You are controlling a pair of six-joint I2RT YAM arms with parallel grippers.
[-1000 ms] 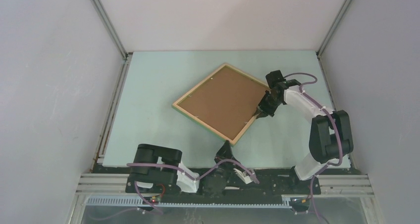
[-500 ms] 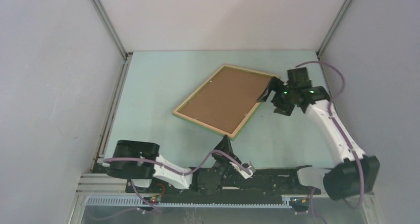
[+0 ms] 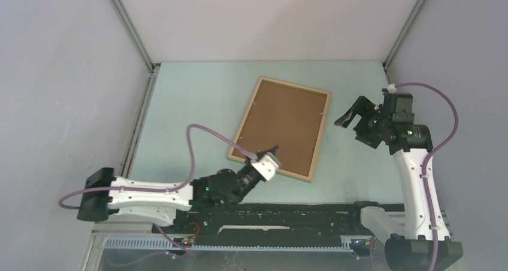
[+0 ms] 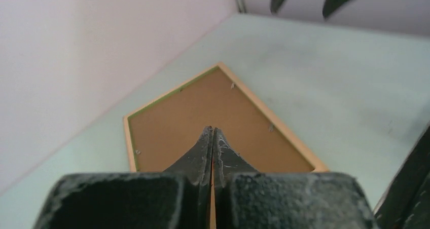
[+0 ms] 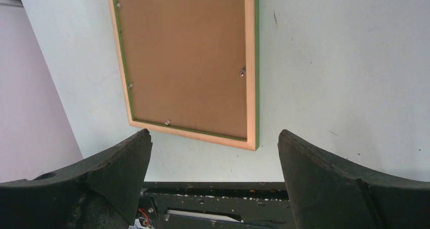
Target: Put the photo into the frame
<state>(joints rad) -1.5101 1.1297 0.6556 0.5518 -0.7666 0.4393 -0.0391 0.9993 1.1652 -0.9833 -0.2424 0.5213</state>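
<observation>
While the frame point(image 3: 295, 85) lay flat on the pale green tabletop point(image 3: 191, 103), it sat about midway between the two arms, its long sides running from near to far and leaning slightly to the right at the far end. Its light wood face was turned up, and a thin green line showed along its inner and outer edges in the right wrist view. The photo point(image 3: 284, 127) filled the opening, with only its plain brown board back showing; the printed side could not be seen. A few small metal tabs point(image 5: 242, 72) stood at the inner edge of the frame, against the board.

The left arm reached out high from the near left, and the left end effector point(image 3: 269, 154) was closed, its two dark fingers point(image 4: 200, 153) pressed together at the tips. It was above the near short end of the frame, pointing along the brown board. The tips touched neither the frame nor the board.

The right end effector point(image 3: 350, 124) was spread wide open and gripped nothing. It hung to the right of the frame, apart from it, beside the long right side towards the far end. In its own wrist view the near end of the frame showed between its two fingers.
</observation>
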